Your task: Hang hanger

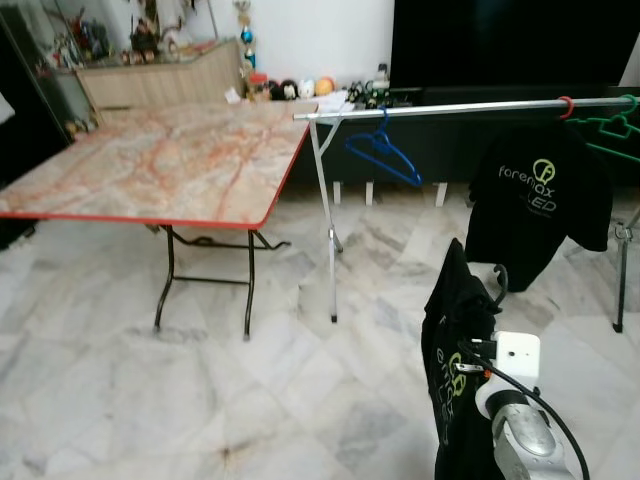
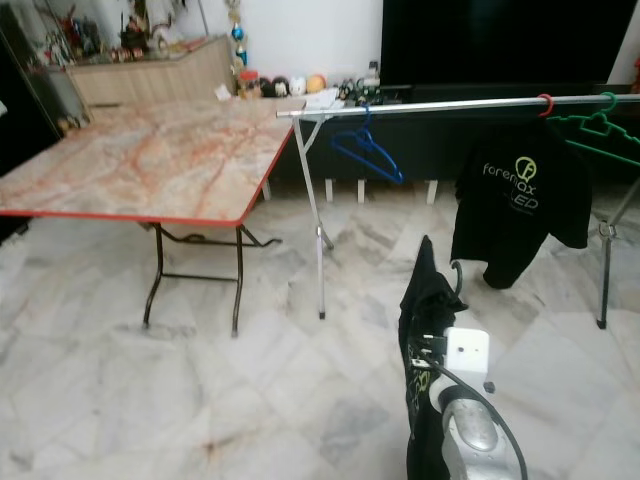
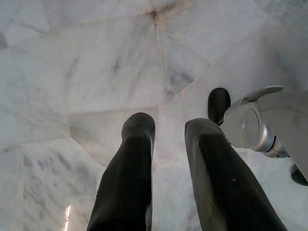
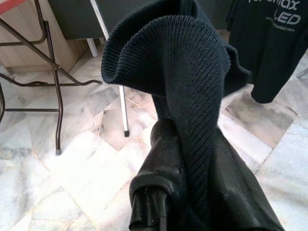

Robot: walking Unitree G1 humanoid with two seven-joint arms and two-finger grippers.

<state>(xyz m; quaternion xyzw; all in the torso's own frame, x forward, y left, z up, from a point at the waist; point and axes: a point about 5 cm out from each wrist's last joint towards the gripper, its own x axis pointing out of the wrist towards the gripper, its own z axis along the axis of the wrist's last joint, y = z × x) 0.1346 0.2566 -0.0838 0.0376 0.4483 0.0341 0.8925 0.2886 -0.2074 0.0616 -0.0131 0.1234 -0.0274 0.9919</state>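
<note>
From the left eye view, a marble-patterned worktop (image 1: 170,160) with a red edge stands on dark folding legs at the left of a marble floor (image 1: 200,400). A silver clothes rail (image 1: 450,108) runs from the worktop's far corner toward the right. A blue hanger (image 1: 385,150) hangs bare near the rail's left end. Farther right, a black T-shirt (image 1: 535,200) with a pale logo hangs from the rail on a red hook, and a green hanger (image 1: 615,130) hangs just beside it at the right edge. Low on the right, the robot's right arm rises with a black garment (image 1: 460,380) draped over its end, well short of the rail.

The right eye view gives the same scene; the hook of a hanger (image 2: 455,275) shows at the top of the held garment, beside the black T-shirt behind it.

In the left wrist view, the left claw (image 3: 168,139) points down at the marble floor, its two black fingers (image 3: 134,168) apart with nothing between them. Part of the robot's silver body sits beside it.

In the right wrist view, the right claw (image 4: 187,159) is clamped on the black garment, whose ribbed collar stands up between the fingers. The worktop's legs and the hanging T-shirt lie beyond.
</note>
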